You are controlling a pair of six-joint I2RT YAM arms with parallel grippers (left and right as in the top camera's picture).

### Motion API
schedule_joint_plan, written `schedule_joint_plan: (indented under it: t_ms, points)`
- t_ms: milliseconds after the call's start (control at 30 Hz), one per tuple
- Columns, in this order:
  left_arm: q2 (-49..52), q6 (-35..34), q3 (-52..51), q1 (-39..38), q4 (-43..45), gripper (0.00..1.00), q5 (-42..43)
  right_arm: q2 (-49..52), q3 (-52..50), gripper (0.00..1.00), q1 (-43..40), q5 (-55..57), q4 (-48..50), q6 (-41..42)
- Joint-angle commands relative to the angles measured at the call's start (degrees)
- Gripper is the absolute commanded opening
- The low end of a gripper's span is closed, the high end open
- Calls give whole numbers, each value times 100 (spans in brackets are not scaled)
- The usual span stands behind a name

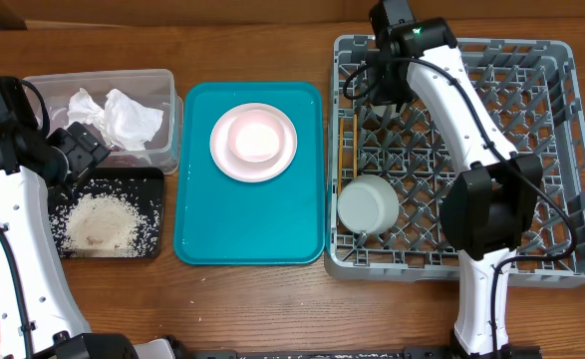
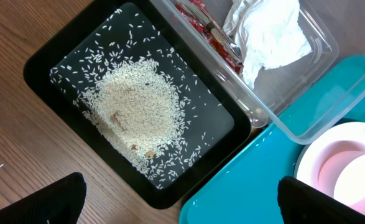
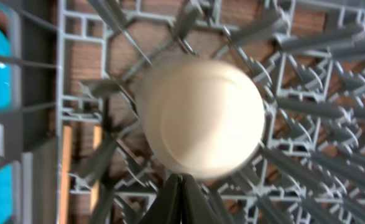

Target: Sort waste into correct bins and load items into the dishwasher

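My left gripper (image 1: pixel 78 152) (image 2: pixel 182 211) hangs open and empty over the back left corner of the black tray (image 2: pixel 45 56), where rice (image 2: pixel 135 109) lies heaped. The clear tub (image 2: pixel 306 102) holds white napkins (image 2: pixel 269 31) and a red wrapper (image 2: pixel 208 31). A white plate (image 1: pixel 227 160) with a pink bowl (image 1: pixel 255 140) sits on the teal tray. My right gripper (image 1: pixel 387 95) (image 3: pixel 181 182) is shut and empty over the grey rack (image 1: pixel 561 150), its tips at the edge of a round white cup (image 3: pixel 198 115), blurred. Chopsticks (image 1: pixel 349 150) and a grey-green bowl (image 1: pixel 369 204) lie in the rack.
The teal tray (image 1: pixel 247 224) lies between the bins and the rack. The right arm's links (image 1: pixel 486 204) reach across the middle of the rack. Upright pegs (image 3: pixel 306 106) surround the cup. Wooden tabletop (image 1: pixel 272 309) shows along the front.
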Motion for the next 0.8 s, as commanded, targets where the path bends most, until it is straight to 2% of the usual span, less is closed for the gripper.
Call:
schedule_joint_plan:
  t_ms: [0, 167, 267, 367, 567, 767]
  points:
    - [28, 46, 81, -11, 7, 100, -13, -490, -55, 4, -63, -81, -109, 129]
    - [28, 46, 81, -11, 7, 100, -13, -767, -52, 6, -52, -1064, -57, 125]
    - [28, 46, 81, -11, 9, 100, -13, -800, -55, 19, -52, -2068, -2, 127]
    - [28, 46, 81, -11, 9, 100, -13, -789, -55, 22, -28, -2586, 4, 133]
    - [28, 46, 81, -11, 9, 100, -13, -787, -57, 29, 256, -2531, 133, 299]
    - [28, 46, 81, -11, 7, 100, -13, -787, -105, 33, 610, -1661, 109, 555]
